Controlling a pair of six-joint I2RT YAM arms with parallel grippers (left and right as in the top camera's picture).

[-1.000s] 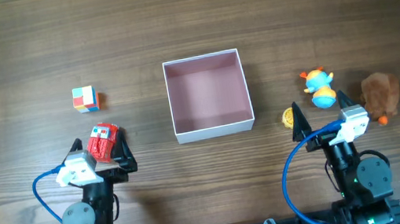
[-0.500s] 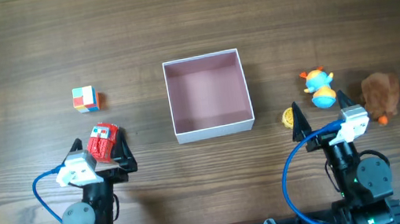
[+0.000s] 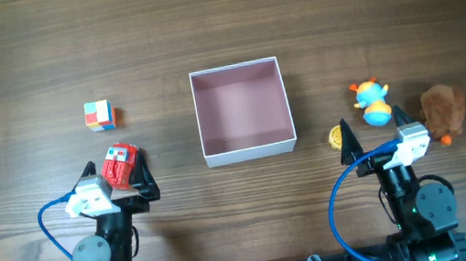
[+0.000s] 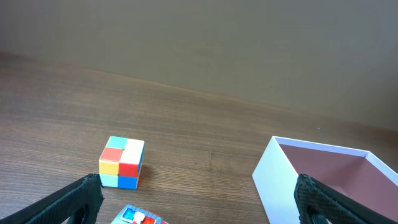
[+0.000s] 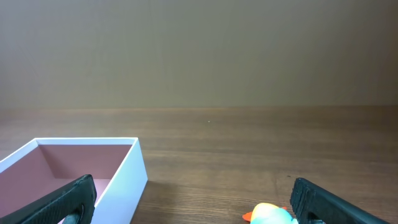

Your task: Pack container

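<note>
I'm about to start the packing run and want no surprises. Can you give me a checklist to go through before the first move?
1. Container open-topped and empty: ok.
2. Left hand open, holding nothing: ok.
3. Right hand open, holding nothing: ok.
4. Red toy lies between the left hand's fingers as seen from overhead: ok. Hand low enough to grip it: no.
5. Colour cube stands apart from the other things: ok.
6. Small yellow item beside the right hand identified: cannot tell.
</note>
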